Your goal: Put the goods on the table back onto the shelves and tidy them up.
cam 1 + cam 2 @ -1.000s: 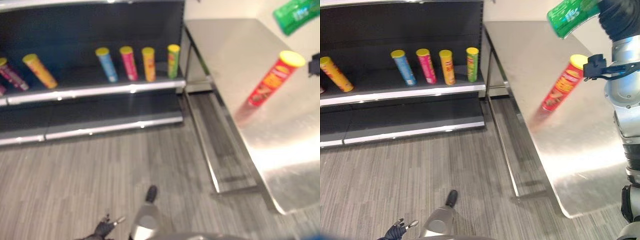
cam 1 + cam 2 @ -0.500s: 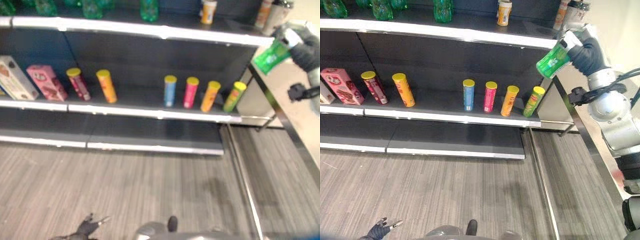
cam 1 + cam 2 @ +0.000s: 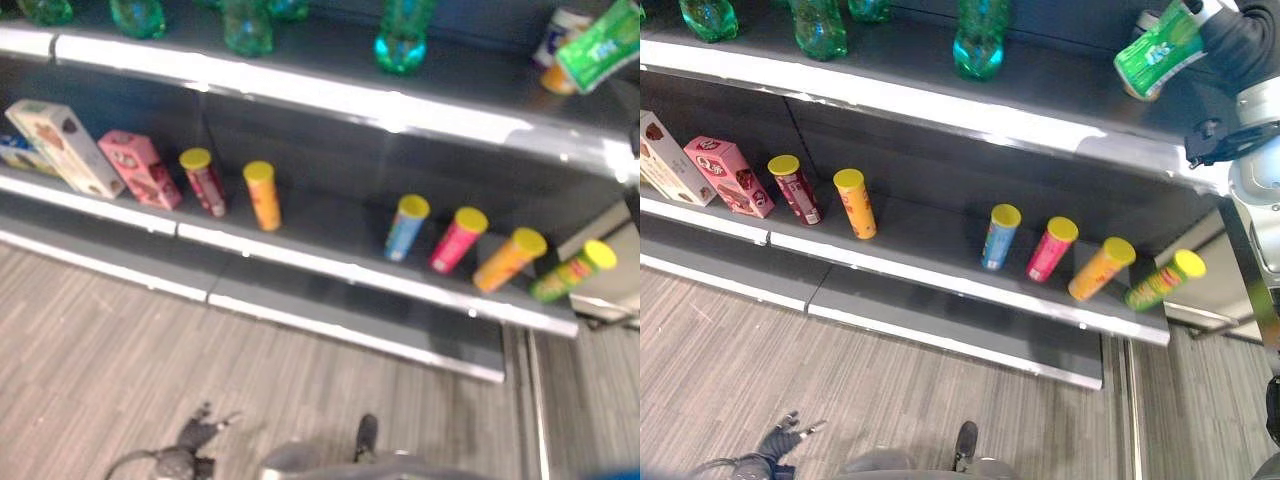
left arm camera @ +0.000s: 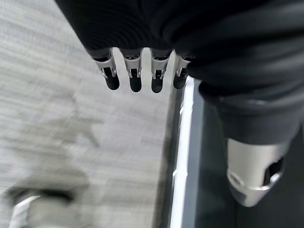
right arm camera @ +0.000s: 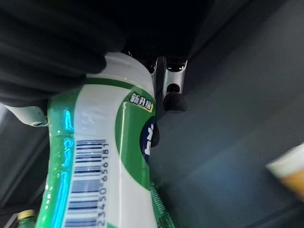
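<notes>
One green bottle [image 3: 1158,52] gripped in right hand [image 3: 1230,35], upper right of frame, above top shelf [image 3: 940,100]. Left hand [image 4: 137,76] hangs relaxed, empty. Advise: upright it, lower among green bottles [image 3: 980,40].

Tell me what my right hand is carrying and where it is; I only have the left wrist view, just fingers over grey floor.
Observer: The right hand is curled round a green bottle, held tilted at the right end of the upper shelf.
Operator: What's already up there?
Observer: Green bottles stand along that shelf, to the left of the held one.
Operator: And the shelf below?
Observer: Yellow-lidded tubes stand along it, with boxes at the left end.
Operator: My left hand?
Observer: The left hand hangs low over the floor, holding nothing.
</notes>
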Robot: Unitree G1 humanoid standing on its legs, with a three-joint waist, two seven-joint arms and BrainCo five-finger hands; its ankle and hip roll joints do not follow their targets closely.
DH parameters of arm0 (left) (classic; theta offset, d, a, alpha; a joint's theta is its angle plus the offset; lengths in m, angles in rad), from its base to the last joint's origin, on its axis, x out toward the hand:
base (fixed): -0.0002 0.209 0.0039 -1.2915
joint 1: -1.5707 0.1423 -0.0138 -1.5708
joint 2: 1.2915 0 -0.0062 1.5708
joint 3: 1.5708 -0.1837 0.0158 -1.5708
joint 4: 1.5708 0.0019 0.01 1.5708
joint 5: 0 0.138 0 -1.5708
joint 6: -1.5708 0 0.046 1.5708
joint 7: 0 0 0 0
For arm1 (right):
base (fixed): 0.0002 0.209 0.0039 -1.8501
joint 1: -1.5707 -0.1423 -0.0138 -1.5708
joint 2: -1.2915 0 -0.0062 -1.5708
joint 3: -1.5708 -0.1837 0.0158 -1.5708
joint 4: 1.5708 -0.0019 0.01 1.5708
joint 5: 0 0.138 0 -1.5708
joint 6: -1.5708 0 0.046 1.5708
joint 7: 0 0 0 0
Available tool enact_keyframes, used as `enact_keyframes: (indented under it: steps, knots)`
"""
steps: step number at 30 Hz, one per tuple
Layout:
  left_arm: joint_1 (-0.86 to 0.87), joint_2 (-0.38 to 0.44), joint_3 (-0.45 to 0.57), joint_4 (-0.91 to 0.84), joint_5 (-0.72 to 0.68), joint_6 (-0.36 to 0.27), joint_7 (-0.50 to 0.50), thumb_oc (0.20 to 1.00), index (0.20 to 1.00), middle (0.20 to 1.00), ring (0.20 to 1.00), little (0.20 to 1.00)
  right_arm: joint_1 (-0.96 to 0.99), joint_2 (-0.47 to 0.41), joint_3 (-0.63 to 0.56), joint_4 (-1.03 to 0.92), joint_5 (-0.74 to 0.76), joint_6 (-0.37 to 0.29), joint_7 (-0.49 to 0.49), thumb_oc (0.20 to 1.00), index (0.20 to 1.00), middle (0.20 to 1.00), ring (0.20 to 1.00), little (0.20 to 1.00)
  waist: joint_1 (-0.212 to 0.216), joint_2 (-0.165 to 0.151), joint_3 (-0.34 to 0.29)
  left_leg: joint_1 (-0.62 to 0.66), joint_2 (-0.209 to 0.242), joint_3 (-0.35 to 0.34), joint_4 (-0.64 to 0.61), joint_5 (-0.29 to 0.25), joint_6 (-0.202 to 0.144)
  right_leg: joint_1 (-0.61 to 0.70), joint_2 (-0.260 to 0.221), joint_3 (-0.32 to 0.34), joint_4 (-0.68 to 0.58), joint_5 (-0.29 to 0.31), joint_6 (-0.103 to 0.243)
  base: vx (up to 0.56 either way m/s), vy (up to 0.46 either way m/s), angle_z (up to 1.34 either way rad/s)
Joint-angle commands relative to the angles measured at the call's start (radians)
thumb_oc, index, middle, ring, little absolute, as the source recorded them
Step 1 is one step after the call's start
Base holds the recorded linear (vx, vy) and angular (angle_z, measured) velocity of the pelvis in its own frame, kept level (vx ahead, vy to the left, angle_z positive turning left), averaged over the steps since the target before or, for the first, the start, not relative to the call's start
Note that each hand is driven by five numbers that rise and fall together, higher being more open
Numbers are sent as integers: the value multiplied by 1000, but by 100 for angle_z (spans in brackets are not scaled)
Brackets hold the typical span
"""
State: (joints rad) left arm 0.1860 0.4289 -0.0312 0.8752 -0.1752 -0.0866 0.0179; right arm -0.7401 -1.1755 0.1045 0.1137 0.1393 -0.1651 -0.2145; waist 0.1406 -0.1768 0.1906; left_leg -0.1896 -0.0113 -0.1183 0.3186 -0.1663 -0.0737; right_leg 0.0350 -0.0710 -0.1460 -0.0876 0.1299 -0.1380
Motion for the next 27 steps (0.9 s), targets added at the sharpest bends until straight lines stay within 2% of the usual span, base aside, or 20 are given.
enact_keyframes:
  steps: [1,3,5,10,16,22,27]
  knots:
    - [-23,-14,-42,30,2,-13,16,1000,1000,1000,1000,1000,20,-58,-93,-31,15,-40,-62,200,200,200,200,200,-8,53,-42,139,70,32,-211,83,-25,-13,-20,-117,0,-70,281,21,76,-39]
    - [-23,-14,-46,40,10,-14,20,1000,1000,1000,1000,1000,55,-50,-136,-29,9,-34,-71,200,200,200,200,200,-3,56,-46,112,69,35,-211,104,-34,-8,-25,-113,0,-81,281,22,97,-64]
    - [-11,-35,-52,41,20,-17,12,1000,1000,1000,1000,1000,69,-30,-152,-37,0,-37,-79,200,200,200,200,200,-13,81,-70,157,65,30,-285,103,-25,1,-22,-106,0,-85,279,75,137,-66]
    - [14,-44,-34,71,32,-19,8,1000,1000,1000,1000,1000,72,-20,-146,-40,-16,-32,-80,200,200,200,200,200,-13,101,-91,243,63,59,-366,115,-12,10,-28,-82,0,-82,284,71,112,-32]
    - [30,-57,-33,72,37,-19,8,1000,1000,1000,1000,1000,83,-10,-157,-30,-16,-32,-84,200,200,200,200,200,-12,104,-98,279,60,79,-403,115,-1,10,-31,-66,0,-80,292,17,54,-18]
    - [30,-65,-44,91,43,-18,5,1000,1000,1000,1000,1000,50,-22,-111,-6,-13,-31,-76,200,200,200,200,200,-18,102,-100,282,58,91,-406,109,4,0,-36,-60,0,-73,300,-4,44,-5]
    - [47,-63,-45,76,43,-18,-3,1000,1000,1000,1000,1000,60,-72,-108,1,-2,-33,-55,200,200,200,200,200,-29,95,-98,276,55,96,-406,108,7,-9,-44,-58,0,-66,309,-9,45,-6]
